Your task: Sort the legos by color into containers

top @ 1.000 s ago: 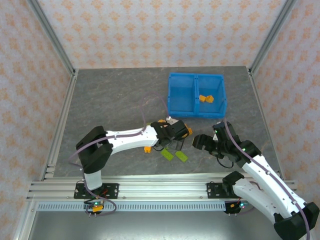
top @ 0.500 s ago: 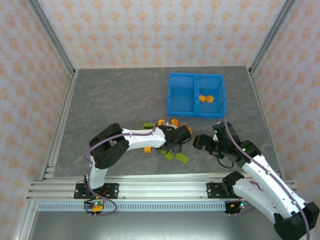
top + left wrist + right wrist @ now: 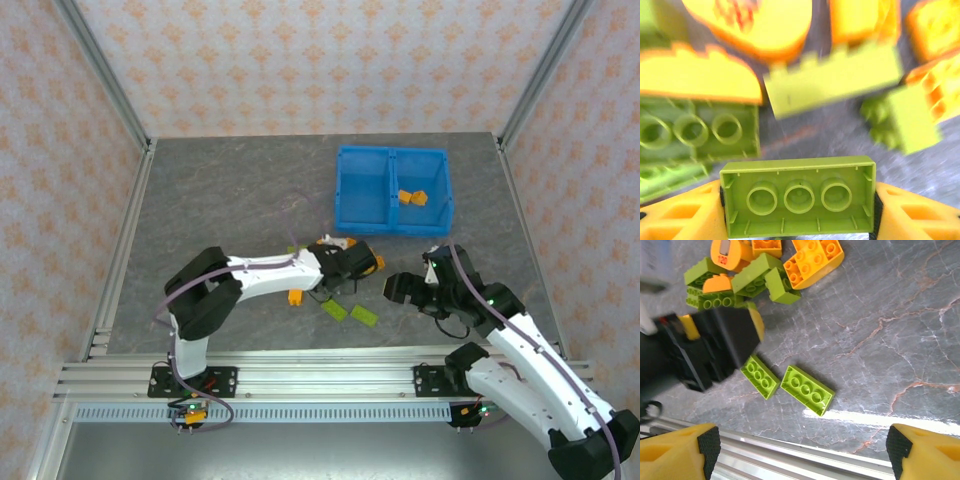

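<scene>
Grey marbled tabletop (image 3: 230, 200), 3 peach patterned walls (image 3: 320, 60), aluminium rail (image 3: 300, 375) along the near edge

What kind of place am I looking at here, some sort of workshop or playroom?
Most likely a robot test cell in a lab: two white robot arms bolted to an aluminium rail, patterned panels in metal framing around the table, toy bricks and a blue bin as props.

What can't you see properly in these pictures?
- Top view: the left claw covers part of the brick pile.
- Left wrist view: bricks behind the held green brick are blurred.
- Right wrist view: the left claw's dark body hides part of the pile.
</scene>
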You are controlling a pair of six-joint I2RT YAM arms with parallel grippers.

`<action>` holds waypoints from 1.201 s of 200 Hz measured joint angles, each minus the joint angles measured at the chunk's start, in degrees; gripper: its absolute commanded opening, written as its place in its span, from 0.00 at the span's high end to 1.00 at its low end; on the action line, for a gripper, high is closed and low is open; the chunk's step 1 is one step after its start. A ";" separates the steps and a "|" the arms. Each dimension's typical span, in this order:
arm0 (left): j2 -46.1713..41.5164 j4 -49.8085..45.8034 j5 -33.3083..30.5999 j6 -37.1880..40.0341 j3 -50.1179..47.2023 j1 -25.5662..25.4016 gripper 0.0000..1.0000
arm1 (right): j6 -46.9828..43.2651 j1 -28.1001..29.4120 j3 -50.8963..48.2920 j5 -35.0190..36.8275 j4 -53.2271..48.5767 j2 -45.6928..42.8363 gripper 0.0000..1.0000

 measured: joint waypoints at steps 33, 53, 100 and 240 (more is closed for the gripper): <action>1.09 -0.96 -3.48 6.49 17.09 6.38 0.49 | 0.50 0.00 0.13 1.29 1.73 -2.43 0.11; 6.10 -0.50 -5.57 10.43 30.10 9.64 0.49 | 0.66 0.00 0.20 2.08 2.16 -2.45 0.11; 24.39 -1.25 -5.90 16.28 50.90 14.53 0.47 | 0.57 0.00 0.90 4.50 1.92 -2.47 0.11; 12.72 -1.75 3.41 26.10 42.14 12.68 0.15 | -0.20 0.00 0.85 7.78 2.14 -1.09 0.11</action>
